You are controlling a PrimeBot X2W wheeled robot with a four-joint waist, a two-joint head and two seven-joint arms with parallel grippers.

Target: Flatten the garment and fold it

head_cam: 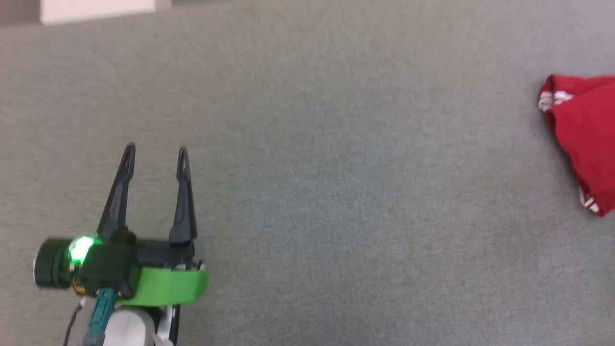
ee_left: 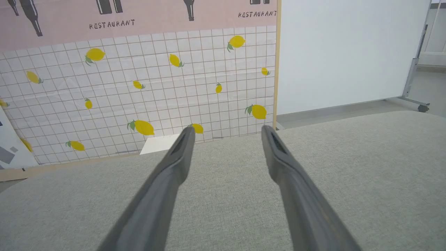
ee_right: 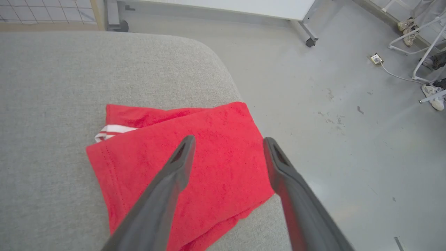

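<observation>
At the right border of the head view, the garment (head_cam: 584, 139) lies folded on the grey fabric surface (head_cam: 336, 192), red with striped white trim showing. The left pincer (head_cam: 156, 150), at lower left, has its fingers apart and empty and is well apart from the garment. Its wrist view shows it over bare fabric, facing a lemon-print wall (ee_left: 139, 87). The right pincer (ee_right: 229, 138), fingers apart, is above the garment near the surface's rounded corner, beside the floor (ee_right: 348, 122); it is not touching the garment.
</observation>
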